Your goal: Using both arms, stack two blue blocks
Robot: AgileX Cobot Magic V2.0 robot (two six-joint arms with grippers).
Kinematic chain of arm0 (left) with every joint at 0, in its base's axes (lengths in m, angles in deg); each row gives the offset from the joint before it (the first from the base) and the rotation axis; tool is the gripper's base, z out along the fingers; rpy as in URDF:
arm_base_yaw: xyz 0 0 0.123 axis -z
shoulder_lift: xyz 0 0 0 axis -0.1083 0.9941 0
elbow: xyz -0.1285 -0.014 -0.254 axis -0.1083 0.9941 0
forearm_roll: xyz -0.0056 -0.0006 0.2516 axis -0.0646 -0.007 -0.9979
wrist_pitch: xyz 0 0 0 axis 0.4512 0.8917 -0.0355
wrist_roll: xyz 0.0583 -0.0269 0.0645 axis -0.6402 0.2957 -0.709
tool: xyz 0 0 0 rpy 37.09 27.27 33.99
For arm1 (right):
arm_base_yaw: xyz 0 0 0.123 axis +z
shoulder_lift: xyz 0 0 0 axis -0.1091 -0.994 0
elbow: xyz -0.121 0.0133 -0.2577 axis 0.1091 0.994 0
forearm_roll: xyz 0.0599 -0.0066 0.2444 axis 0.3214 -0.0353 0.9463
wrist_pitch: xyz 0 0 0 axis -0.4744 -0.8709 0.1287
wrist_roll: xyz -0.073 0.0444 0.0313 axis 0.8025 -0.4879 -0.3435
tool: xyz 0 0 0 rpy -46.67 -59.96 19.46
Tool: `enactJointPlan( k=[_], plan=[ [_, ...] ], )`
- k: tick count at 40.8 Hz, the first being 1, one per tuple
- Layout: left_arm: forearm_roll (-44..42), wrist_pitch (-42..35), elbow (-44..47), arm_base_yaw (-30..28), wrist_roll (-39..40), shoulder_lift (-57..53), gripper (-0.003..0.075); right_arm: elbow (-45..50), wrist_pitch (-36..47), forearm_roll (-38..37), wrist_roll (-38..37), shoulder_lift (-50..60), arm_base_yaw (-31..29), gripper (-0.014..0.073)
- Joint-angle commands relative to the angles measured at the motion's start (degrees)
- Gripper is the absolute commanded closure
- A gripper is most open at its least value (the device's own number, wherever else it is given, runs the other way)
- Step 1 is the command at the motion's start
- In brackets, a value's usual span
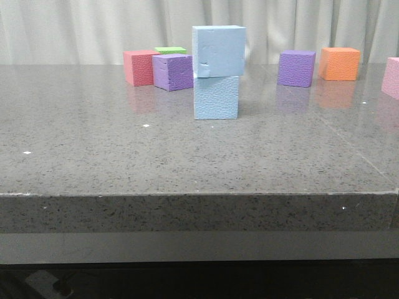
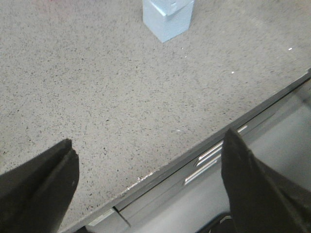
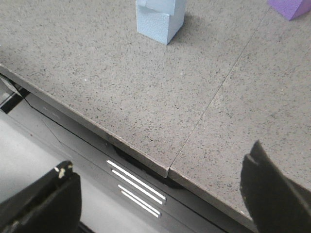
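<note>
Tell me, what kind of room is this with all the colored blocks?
Probably a robot test lab, not a home. A bare speckled grey table holds only foam cubes, such as two stacked blue blocks and an orange cube. A plain white curtain hangs behind as a backdrop.

On the grey table (image 1: 93,156) a red cube (image 1: 139,66) touches a purple cube (image 1: 173,72); a green block (image 1: 170,50) lies behind; at right stand another purple cube (image 1: 296,68), an orange cube (image 1: 340,63) and a pink cube (image 1: 392,77).

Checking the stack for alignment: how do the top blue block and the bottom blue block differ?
The top blue block rests on the other and is turned slightly, overhanging to the right; the bottom blue block sits on the table, facing squarer to the camera. The top block shows a small dent; the bottom shows none. Both are pale blue foam cubes.
</note>
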Motion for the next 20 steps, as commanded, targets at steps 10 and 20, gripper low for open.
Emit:
enactJointPlan(
  k=[10,20],
  plan=[
    [-0.81,-7.04,6.20,0.05,0.52,-10.39,0.0140,-0.44,3.35,-2.19,-0.40,10.68,-0.19,-0.0071],
    [-2.47,-7.25,6.31,0.05,0.52,-10.39,0.0413,-0.44,3.17,-2.65,-0.40,10.89,-0.19,0.0179]
  ],
)
